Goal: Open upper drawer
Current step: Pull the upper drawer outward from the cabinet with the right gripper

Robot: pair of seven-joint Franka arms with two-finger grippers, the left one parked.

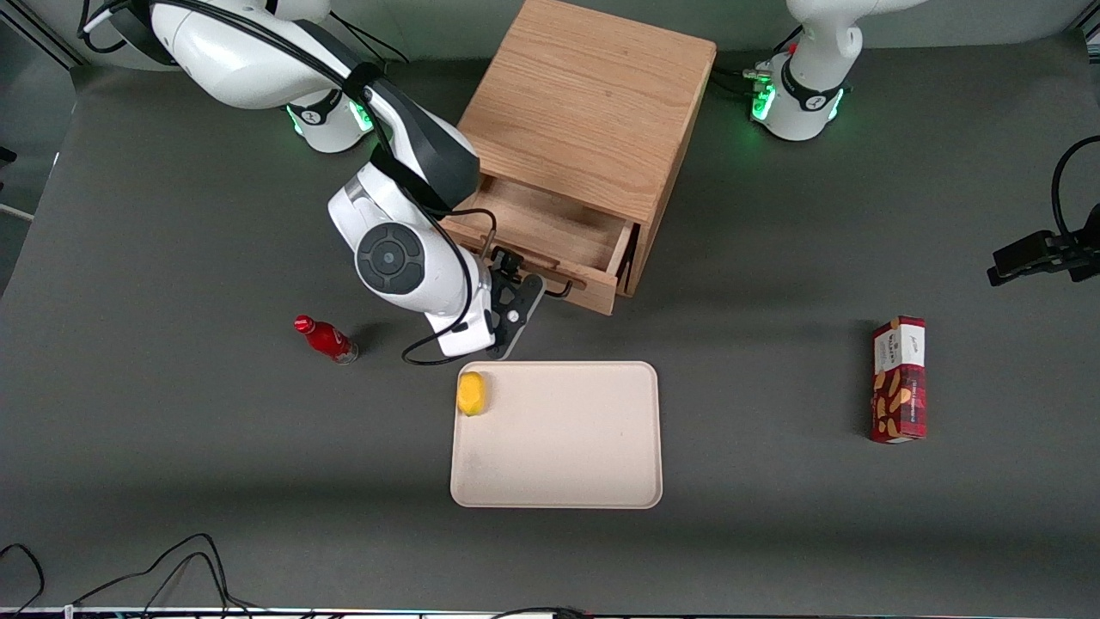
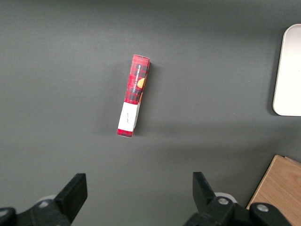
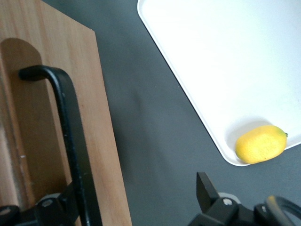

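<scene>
Front view: upper drawer [image 1: 550, 236] stands partly pulled out of the wooden cabinet [image 1: 593, 103], its bare inside showing, its front panel facing the tray [image 1: 559, 434]. Tool [image 1: 516, 288] sits right at the drawer front, nearer the front camera than the cabinet, at the working arm's end of the black wire handle [image 1: 559, 288].

Right wrist view: handle [image 3: 70, 141] runs as a long black bar along the drawer front [image 3: 101, 141]. One finger lies against the bar at the panel, the other [image 3: 207, 190] stands apart over the dark worktop [image 3: 150, 122]. Jaws read as spread, not pinching; the bar appears hooked by the one finger rather than clamped.

Key relation: handle's long axis runs along the drawer front, crosswise to the slide direction. Drawer lies from the tool toward the cabinet; free travel lies toward the tray. Judgement: further opening needs a straight pull away from the cabinet.

Nearby: lemon [image 1: 471, 394] on the tray corner closest to the tool; small red bottle [image 1: 326, 339] on the worktop.
</scene>
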